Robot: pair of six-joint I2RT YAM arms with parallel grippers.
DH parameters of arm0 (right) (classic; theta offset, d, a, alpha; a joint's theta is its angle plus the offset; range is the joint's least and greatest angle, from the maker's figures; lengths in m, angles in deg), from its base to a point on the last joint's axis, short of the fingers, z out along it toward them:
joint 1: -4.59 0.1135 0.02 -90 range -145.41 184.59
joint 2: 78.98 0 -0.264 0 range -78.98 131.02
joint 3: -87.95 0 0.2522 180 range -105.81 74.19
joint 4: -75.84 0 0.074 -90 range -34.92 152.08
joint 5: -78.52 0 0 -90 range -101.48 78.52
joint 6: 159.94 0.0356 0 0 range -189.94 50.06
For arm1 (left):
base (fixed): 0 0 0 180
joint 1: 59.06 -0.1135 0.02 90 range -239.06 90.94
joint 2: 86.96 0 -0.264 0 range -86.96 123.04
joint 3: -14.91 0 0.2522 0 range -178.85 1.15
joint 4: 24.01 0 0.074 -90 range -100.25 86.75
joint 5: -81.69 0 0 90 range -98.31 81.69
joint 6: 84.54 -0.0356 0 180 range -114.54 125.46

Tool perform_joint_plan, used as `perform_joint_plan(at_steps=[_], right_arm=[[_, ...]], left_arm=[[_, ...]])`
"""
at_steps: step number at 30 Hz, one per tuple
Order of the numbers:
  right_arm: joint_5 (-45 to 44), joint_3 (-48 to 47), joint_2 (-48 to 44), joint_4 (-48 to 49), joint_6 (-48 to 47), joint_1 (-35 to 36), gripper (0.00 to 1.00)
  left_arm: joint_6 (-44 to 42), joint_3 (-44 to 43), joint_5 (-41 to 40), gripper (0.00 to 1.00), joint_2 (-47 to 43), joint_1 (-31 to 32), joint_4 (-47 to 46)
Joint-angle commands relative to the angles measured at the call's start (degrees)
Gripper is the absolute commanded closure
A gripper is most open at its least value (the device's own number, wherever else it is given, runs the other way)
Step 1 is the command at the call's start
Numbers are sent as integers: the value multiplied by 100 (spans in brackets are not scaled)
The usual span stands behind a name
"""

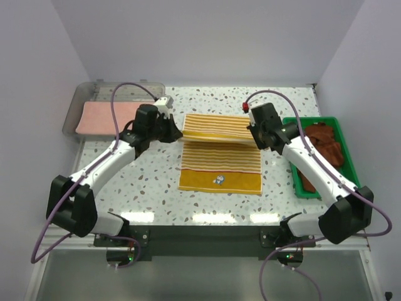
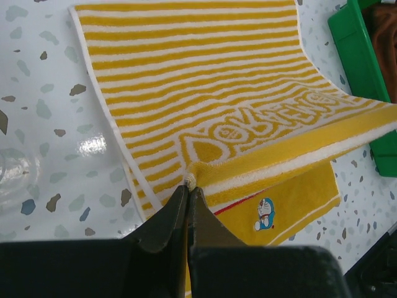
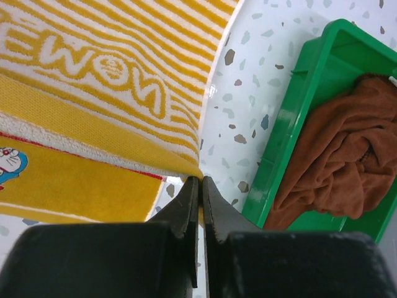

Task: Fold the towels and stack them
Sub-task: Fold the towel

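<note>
A speckled table (image 1: 156, 179) stands between pale walls (image 1: 188, 37); the left gripper (image 2: 188, 186) and right gripper (image 3: 200, 183) each pinch the striped towel (image 1: 219, 169).

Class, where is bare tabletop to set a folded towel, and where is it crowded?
Free: the strip between striped towel and back wall, and the strip along its near edge. Crowded: beside it, under left arm and right arm.

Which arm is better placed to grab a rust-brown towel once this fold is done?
Right, probably: the right tool pinches the striped towel beside the green tray holding the rust-brown towels.
</note>
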Motion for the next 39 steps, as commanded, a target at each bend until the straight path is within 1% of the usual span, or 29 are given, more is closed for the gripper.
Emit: perform_joint_plan(at_steps=[1,6,7,11,14,19,22,27,29,31,35,39], right_arm=[[-886,203,-281,-757,-291,-142,100],[-439,519,-141,-661,-494,-71,100],[-368,554,8,-643,-546,-28,100],[-131,783,456,-467,-608,43,100],[106,897,755,-274,-626,78,100],[370,749,1397,-238,-608,96,100],[423,416,1994,-379,-521,78,100],[423,168,2899,-450,-371,87,100],[450,194,3050,-362,-345,78,100],[397,168,3277,-256,-318,78,100],[231,-60,3550,-46,-309,69,100],[-50,-368,3683,52,-309,-1,100]], left_arm=[[-156,300,-717,100,-360,-135,462],[2,855,-664,100,-352,93,287],[29,1004,-664,100,-308,138,243],[99,1233,-805,100,104,366,181],[169,1391,-867,100,307,375,102],[257,1480,-875,100,623,384,-39],[292,1427,-980,100,852,384,-57],[310,1234,-1191,100,1160,384,-39],[310,1164,-1262,100,1248,376,5],[293,997,-1499,100,1318,349,49],[205,645,-1579,100,1572,60,67],[-67,-3,-1596,100,1845,-29,163]])
